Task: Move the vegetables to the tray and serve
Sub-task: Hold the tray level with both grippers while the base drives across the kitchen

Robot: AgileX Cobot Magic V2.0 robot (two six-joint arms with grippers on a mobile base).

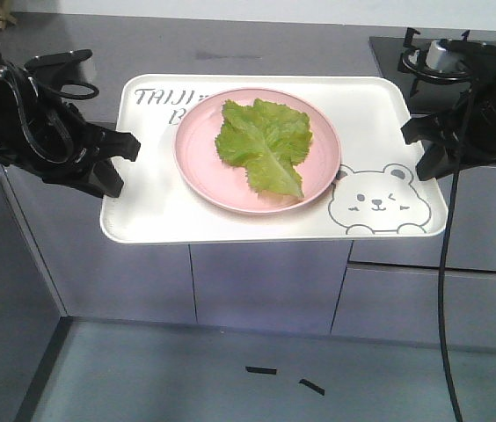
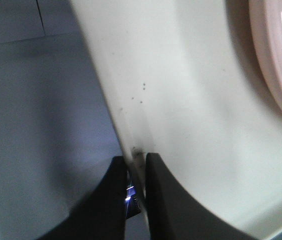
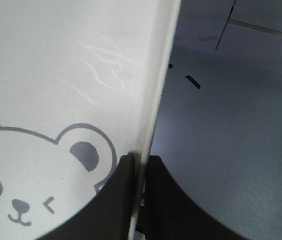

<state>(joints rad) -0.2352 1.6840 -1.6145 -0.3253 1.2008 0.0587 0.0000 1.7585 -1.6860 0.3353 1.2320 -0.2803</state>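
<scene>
**Both my grippers clamped on the tray's short edges**

My left gripper (image 1: 123, 164) is closed down to a narrow slit on the left rim of the tray (image 1: 147, 215). In the left wrist view its two dark fingers (image 2: 103, 205) sit one on each side of the thin cream rim, pinching it. My right gripper (image 1: 420, 151) holds the opposite, right rim in the same way. In the right wrist view the rim runs straight down between those fingers (image 3: 113, 200), with almost no gap left.

The tray is held level between my two grippers, above the front edge of the grey table (image 1: 257, 44), and its near long side juts out past that edge over the cabinet fronts. Its underside is clear of the table.

The lettuce leaf (image 1: 264, 145) lies flat on a round pink plate (image 1: 197, 163), which stands on the tray a little left of its middle. That places the leaf between my grippers, apart from both and nearer the left one. The grey bear drawing (image 1: 375, 200) fills the tray's near right corner, just beside my right gripper. A gas hob (image 1: 448, 60) occupies the far right corner of the table, behind my right arm.
</scene>
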